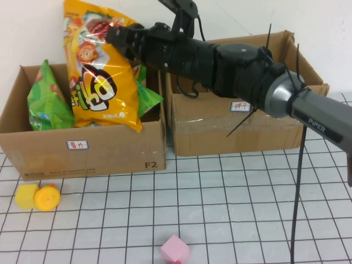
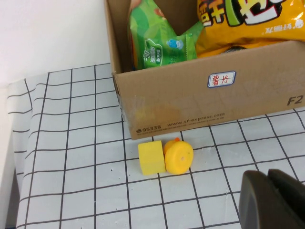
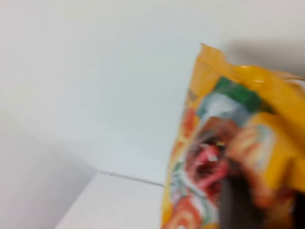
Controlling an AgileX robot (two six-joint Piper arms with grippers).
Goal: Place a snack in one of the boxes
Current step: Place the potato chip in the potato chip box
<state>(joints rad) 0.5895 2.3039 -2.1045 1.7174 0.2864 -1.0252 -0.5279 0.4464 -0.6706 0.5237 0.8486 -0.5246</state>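
Note:
A large yellow snack bag stands upright in the left cardboard box, leaning on its front wall. My right gripper reaches across from the right and is opening at the bag's upper part; the bag fills the right wrist view. Green snack bags lie in the same box, seen also in the left wrist view. The right cardboard box stands beside it. My left gripper is shut and empty, well above the table, in front of the left box.
A yellow cube and a yellow round toy lie on the checked cloth in front of the left box. A pink cube lies at the front edge. A white wall stands behind the boxes.

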